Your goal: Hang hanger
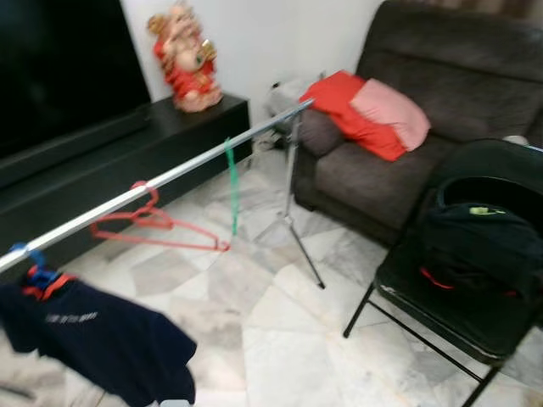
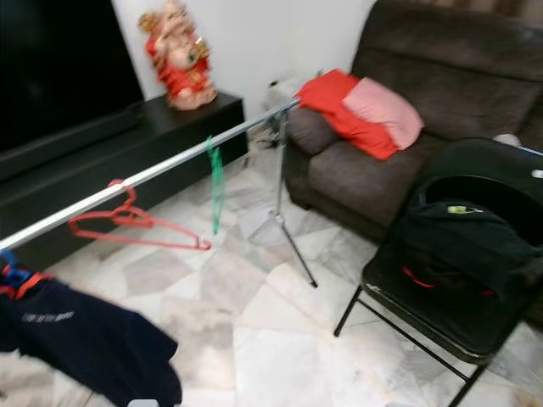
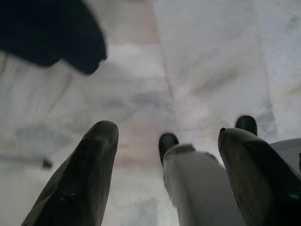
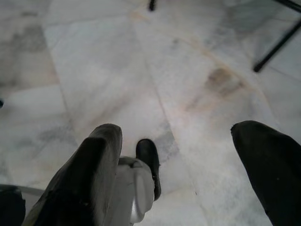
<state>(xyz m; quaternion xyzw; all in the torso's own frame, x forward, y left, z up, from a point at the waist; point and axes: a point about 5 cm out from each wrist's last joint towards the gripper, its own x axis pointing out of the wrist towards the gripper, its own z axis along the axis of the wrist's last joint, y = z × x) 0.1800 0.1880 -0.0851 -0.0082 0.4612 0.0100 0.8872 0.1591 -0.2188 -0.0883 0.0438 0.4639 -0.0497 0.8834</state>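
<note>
A silver clothes rail [image 1: 170, 176] runs from the near left to the far middle on a tripod stand [image 1: 293, 212]. An empty red hanger [image 1: 153, 222] hangs on it, with a green strap [image 1: 231, 191] further along. At the near left a dark navy shirt [image 1: 102, 339] hangs from the rail on a blue and orange hanger [image 1: 36, 275]. My left gripper [image 3: 164, 165] points down at the marble floor, open and empty, with the navy shirt [image 3: 51, 33] at the edge of its view. The right gripper [image 4: 188, 169] is also open over bare floor.
A black folding chair [image 1: 458, 280] with a black bag [image 1: 484, 242] on it stands at the right. A dark grey sofa [image 1: 424, 127] with red and pink cushions [image 1: 373, 110] is behind it. A black TV unit [image 1: 110, 161] with a red figurine [image 1: 182, 55] lines the left wall.
</note>
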